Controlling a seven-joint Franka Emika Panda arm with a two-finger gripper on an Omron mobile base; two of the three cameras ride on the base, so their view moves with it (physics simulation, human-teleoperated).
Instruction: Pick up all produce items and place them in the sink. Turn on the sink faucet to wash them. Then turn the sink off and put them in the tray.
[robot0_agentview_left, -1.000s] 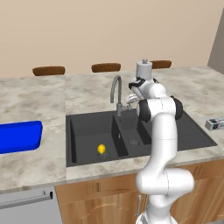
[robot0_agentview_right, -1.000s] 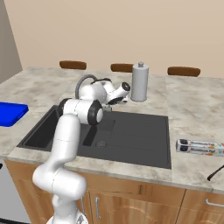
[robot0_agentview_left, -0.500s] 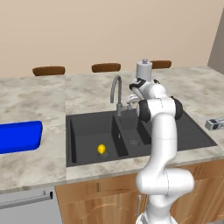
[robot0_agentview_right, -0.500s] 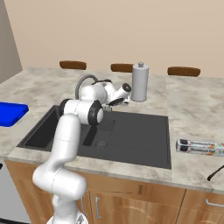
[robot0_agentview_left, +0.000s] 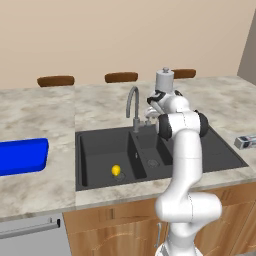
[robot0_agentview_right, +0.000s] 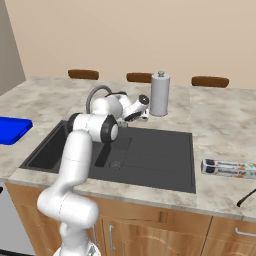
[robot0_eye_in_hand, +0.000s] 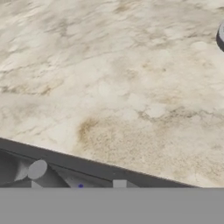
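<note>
A small yellow lemon-like produce item (robot0_agentview_left: 116, 170) lies on the floor of the large left basin of the black sink (robot0_agentview_left: 210, 150). The grey gooseneck sink faucet (robot0_agentview_left: 133, 106) stands at the sink's back rim; no water shows. My gripper (robot0_agentview_left: 149, 109) hovers just right of the faucet, above the back rim near its side lever. In the hand view its two fingertips (robot0_eye_in_hand: 119, 184) stand apart, gripper (robot0_eye_in_hand: 78, 187) open over the sink's edge with nothing held. The blue tray (robot0_agentview_left: 20, 156) lies on the counter far left, also seen as tray (robot0_agentview_right: 12, 130).
A white paper-towel roll (robot0_agentview_left: 165, 82) stands behind the sink, close to my hand, roll (robot0_agentview_right: 160, 95). A foil box (robot0_agentview_right: 227, 168) lies on the counter right of the sink. Marble counter (robot0_eye_in_hand: 113, 87) stretches behind the faucet. Chair backs line the far edge.
The hand has stayed beside the faucet with only a slight shift. The lemon and the tray have not moved.
</note>
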